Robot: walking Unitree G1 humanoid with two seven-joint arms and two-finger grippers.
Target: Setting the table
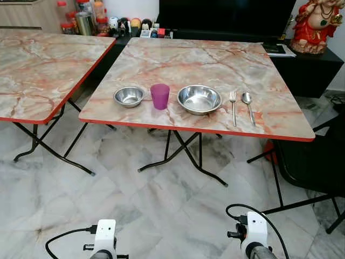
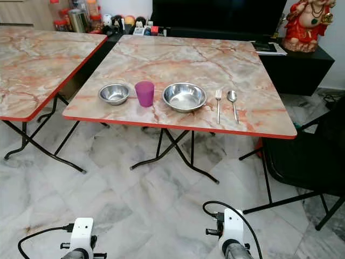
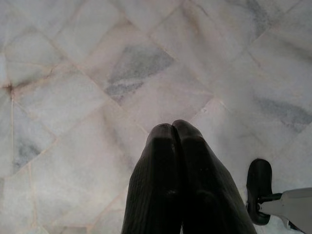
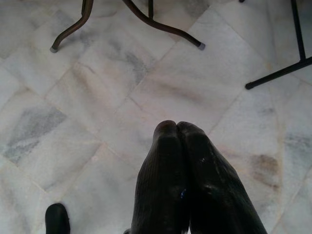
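Note:
On the marble-patterned folding table (image 1: pixel 215 59) a row stands near the front edge: a small steel bowl (image 1: pixel 129 96), a purple cup (image 1: pixel 159 96), a larger steel bowl (image 1: pixel 199 99), a fork (image 1: pixel 233 107) and a spoon (image 1: pixel 248 104). Both arms hang low over the floor, well short of the table. My left gripper (image 3: pixel 173 127) is shut with nothing in it, pointing at the marble tiles. My right gripper (image 4: pixel 176 126) is likewise shut and empty, above the floor near the table's legs (image 4: pixel 161 24).
A second, similar table (image 1: pixel 38 59) stands to the left. A black chair (image 1: pixel 318 156) sits at the right of the set table. Behind are a dark cabinet with a statue (image 1: pixel 315 24) and jars (image 1: pixel 83 19). Marble floor (image 1: pixel 161 210) lies between me and the table.

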